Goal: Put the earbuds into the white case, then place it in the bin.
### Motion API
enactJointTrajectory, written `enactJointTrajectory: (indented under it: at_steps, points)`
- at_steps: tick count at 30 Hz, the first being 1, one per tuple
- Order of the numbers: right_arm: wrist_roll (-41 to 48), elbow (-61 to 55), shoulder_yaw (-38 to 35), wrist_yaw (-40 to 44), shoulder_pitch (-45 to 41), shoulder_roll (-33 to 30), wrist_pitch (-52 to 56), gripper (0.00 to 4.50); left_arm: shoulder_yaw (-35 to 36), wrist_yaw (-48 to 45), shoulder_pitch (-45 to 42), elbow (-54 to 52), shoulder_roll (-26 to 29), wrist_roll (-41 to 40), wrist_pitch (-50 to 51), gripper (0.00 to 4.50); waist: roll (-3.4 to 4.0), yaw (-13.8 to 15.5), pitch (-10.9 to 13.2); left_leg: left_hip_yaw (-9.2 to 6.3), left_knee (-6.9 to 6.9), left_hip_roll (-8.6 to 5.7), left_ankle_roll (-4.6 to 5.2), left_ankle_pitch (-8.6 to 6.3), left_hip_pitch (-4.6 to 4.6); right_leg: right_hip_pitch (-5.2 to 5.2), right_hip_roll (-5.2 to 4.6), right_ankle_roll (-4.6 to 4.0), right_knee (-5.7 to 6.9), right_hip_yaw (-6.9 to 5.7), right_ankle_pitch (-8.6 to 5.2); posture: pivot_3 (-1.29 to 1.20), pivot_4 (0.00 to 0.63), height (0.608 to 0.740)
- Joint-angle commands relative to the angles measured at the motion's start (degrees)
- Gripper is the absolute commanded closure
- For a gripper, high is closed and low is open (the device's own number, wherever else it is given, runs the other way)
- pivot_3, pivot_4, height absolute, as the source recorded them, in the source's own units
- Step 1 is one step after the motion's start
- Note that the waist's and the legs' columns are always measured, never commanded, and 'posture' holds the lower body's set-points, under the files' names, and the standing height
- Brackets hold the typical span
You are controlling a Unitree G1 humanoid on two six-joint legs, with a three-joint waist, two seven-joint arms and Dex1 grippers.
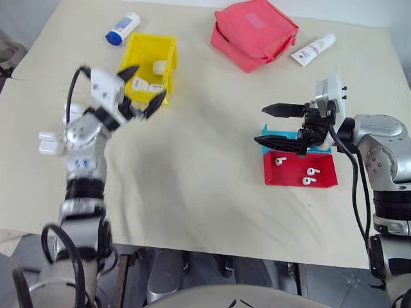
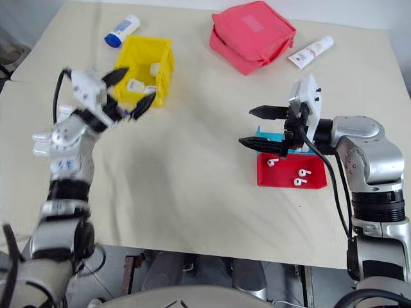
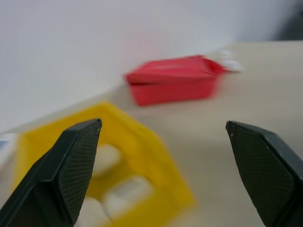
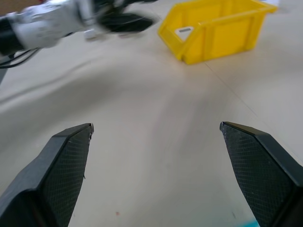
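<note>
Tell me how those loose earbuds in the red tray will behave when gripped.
The earbuds look glossy and rounded, so probably slippery. They seem tiny against the right gripper, likely light and easily flicked. The red tray rim should stop rolling.

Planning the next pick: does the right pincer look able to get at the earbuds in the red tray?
Probably yes. The right pincer hangs open just above the red tray, and the three earbuds lie uncovered there, nothing between.

No legible text or labels
</note>
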Motion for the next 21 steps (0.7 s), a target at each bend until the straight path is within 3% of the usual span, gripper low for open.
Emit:
enactJointTrajectory:
  at_steps: [1, 5, 9, 17, 21]
  points:
    - [0.01, 3.44, -2.93, 3.71, 0.69, -1.43, -4.99, 0.0, 3.97, -1.12, 10.68, -18.34, 4.36, -6.88, 9.11, 0.04, 0.0, -0.07, 0.0, -0.02, 0.01, 0.0, 0.0, 0.0, 0.02, 0.05, -0.02, 0.0, 0.01, 0.11, 0.0, 0.0, 0.15, 0.74]
    - [-3.42, 10.14, -1.6, 7.42, 0.67, -3.32, -9.7, 0.0, 9.79, 1.69, 22.1, -30.15, 7.22, -12.67, 18.71, 0.04, 0.01, -0.02, 0.0, -0.02, 0.05, 0.06, 0.01, 0.04, 0.13, 0.24, -0.05, 0.0, -0.13, 0.2, 0.0, 0.0, 0.15, 0.74]
    - [-4.59, 15.31, -1.67, 9.32, -0.57, -4.01, -10.74, 0.0, 16.27, 1.15, 31.86, -37.59, 7.98, -17.19, 20.97, 0.04, 0.03, 0.07, 0.01, -0.1, 0.02, 0.08, 0.03, 0.03, 0.31, 0.56, -0.09, 0.0, -0.38, 0.16, 0.0, 0.0, 0.15, 0.74]
    - [-5.92, 18.72, -1.05, 11.68, -1.2, -3.74, -10.96, 0.0, 24.47, 3.66, 41.61, -42.69, 6.33, -19.95, 22.11, 0.04, 0.03, 0.12, 0.01, -0.24, -0.02, 0.07, 0.03, 0.01, 0.4, 0.83, -0.08, 0.01, -0.64, 0.04, 0.0, 0.0, 0.15, 0.74]
    - [-6.49, 19.66, -0.4, 11.65, -1.97, -2.73, -11.34, 0.0, 25.22, 1.32, 43.43, -43.1, 6.67, -20.49, 20.48, 0.04, 0.04, 0.09, 0.01, -0.24, -0.04, 0.08, 0.04, 0.01, 0.44, 0.88, -0.07, 0.01, -0.73, 0.02, 0.0, 0.0, 0.15, 0.74]
